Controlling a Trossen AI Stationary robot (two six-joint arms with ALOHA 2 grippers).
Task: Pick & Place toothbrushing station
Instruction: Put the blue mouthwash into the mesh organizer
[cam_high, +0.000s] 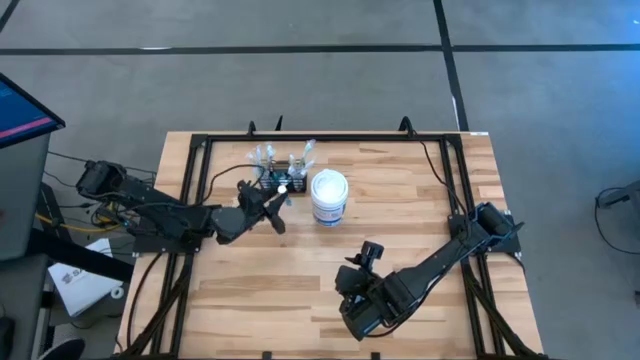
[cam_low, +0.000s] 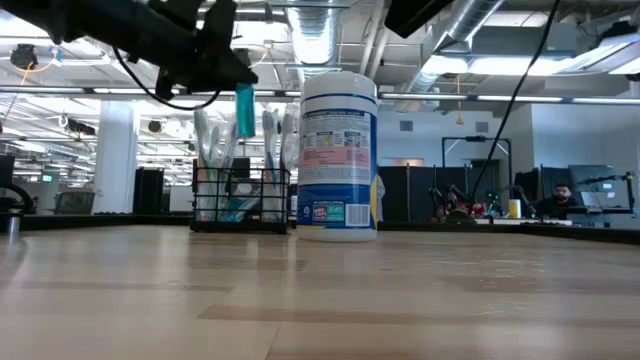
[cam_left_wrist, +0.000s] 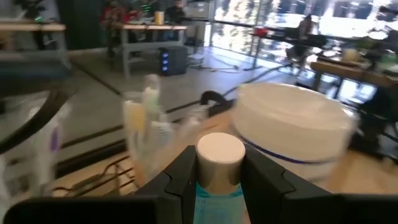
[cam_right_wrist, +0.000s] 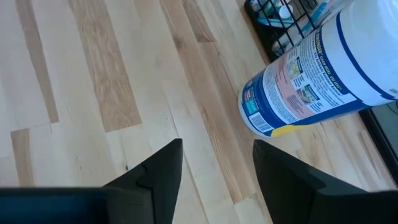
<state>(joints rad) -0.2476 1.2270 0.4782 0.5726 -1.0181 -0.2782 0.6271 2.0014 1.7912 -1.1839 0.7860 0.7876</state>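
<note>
The toothbrushing station, a small black wire-mesh rack, stands on the table at the far middle, with toothbrushes upright in it. It also shows in the low view. My left gripper is over the rack's near side, shut on a teal tube with a white round cap. My right gripper is open and empty, above the table near the front right; its fingers show in the right wrist view. My left gripper pinches the teal tube's body just behind the white cap, between its two fingers. The fingers come from the table's left, slanting down. The tube hangs upright below them, clear above the rack.
A round white lidded tub with a printed label stands right beside the rack on its right, also in the low view and the right wrist view. A black frame runs along the table's far and side edges.
</note>
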